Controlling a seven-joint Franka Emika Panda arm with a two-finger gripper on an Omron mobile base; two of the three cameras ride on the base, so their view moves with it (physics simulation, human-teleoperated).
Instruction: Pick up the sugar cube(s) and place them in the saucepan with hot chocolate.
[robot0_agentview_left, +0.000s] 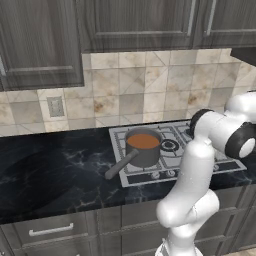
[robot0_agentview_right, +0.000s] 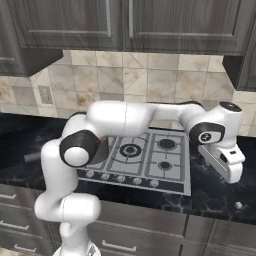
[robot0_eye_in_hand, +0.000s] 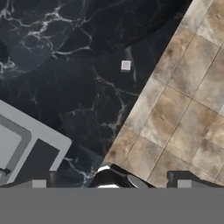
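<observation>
Sugar cube (robot0_eye_in_hand: 125, 65) alone on dark tabletop (robot0_eye_in_hand: 65, 65), right of the stove (robot0_agentview_right: 145, 160).
My claw (robot0_agentview_right: 227, 167) hangs open, empty; I judge the cube light, rigid, crumbly: pinch opposite flat faces.

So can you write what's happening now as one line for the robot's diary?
gripper: open, empty | sugar cube: on counter, untouched | saucepan: on stove, holds brown liquid
</observation>
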